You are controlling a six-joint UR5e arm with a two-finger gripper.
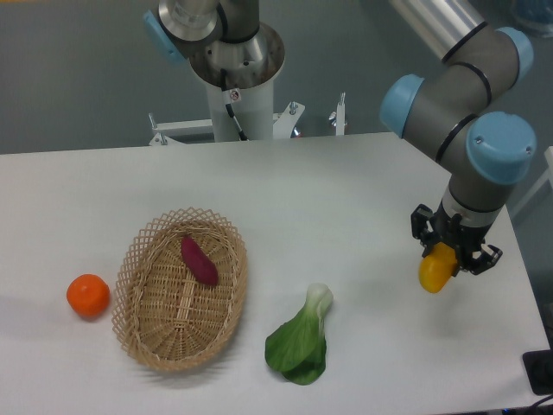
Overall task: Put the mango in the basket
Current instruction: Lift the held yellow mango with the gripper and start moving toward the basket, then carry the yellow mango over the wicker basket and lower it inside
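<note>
The mango, yellow with an orange tint, hangs at the right side of the white table, held between the black fingers of my gripper, which is shut on it. It looks lifted well off the tabletop. The basket, an oval tan wicker one, sits far to the left, well apart from the gripper. A purple sweet potato lies inside it.
A round orange rests on the table just left of the basket. A green bok choy lies between the basket and the gripper, near the front edge. The table's right edge runs close to the gripper.
</note>
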